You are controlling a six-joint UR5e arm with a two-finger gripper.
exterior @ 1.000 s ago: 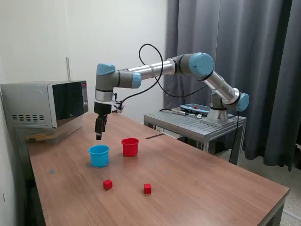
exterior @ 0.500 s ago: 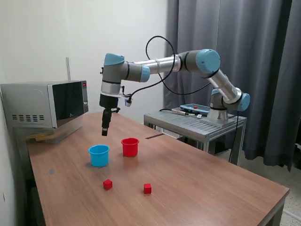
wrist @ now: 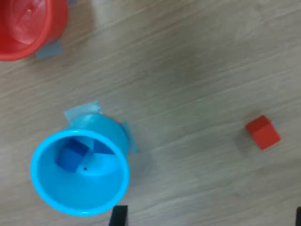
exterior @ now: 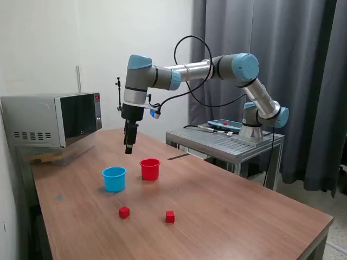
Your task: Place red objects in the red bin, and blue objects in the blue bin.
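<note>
One arm reaches over the wooden table [exterior: 227, 211], its gripper [exterior: 129, 148] hanging in the air above and just in front of the two cups, nearer the blue one, touching nothing. In the wrist view only the dark tips of the fingers [wrist: 119, 216] peek in at the picture's edge with a wide gap between them and nothing in it, so the claw reads as spread and empty. There are two cups standing upright close beside each other: one blue bin [exterior: 114, 179] towards the exterior view's left and one red bin [exterior: 150, 169] towards its right. The wrist view looks down into the blue cup [wrist: 80, 172] and shows blue cubes lying on its floor; one dark blue cube [wrist: 72, 154] is plain, and whether a second sits against it cannot be told. Only part of the red cup [wrist: 26, 26] is in that view. Two red cubes rest on the bare table in front of the cups, well apart from them and from each other: one [exterior: 124, 212] in front of the blue cup, one [exterior: 170, 216] further to the exterior view's right. A microwave [exterior: 54, 122] sits at the table's far left corner
</note>
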